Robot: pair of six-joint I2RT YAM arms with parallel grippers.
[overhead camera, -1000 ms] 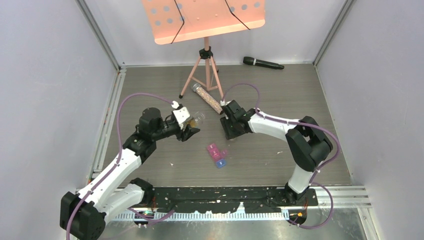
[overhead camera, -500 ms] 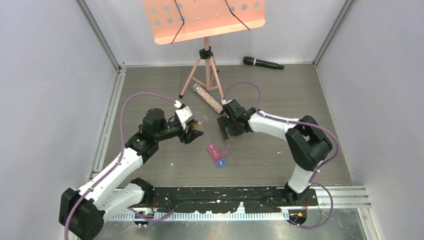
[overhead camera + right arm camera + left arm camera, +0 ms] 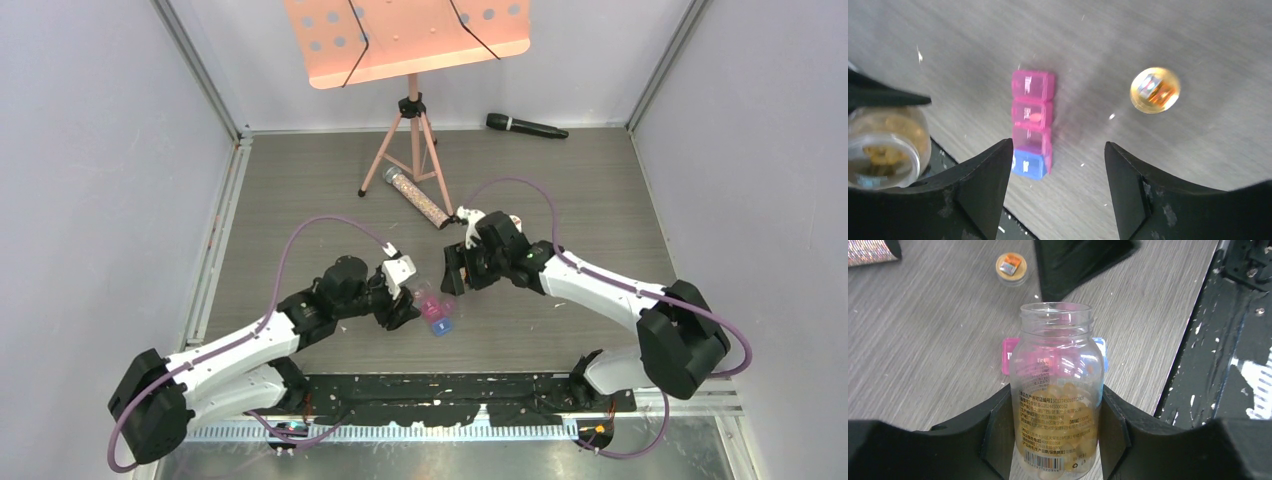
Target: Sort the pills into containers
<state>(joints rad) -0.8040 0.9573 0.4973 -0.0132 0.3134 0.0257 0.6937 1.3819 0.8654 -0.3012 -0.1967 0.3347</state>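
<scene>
Here, an uncapped bottle at the pill box

The left gripper (image 3: 1053,410) clamps an uncapped bottle (image 3: 1056,370) of yellow pills (image 3: 1058,425). The pill box (image 3: 1032,122) lies mid-frame just beyond the bottle's mouth. The right gripper (image 3: 1057,150) gapes above the box. The grey wood-grain table (image 3: 600,200) has pale walls around it. The right wrist view shows the gold cap (image 3: 1154,90), upper right.

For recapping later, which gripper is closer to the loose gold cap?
Right. The right gripper hovers beside the cap; the left gripper, holding the bottle, is across the pill box from it.
</scene>
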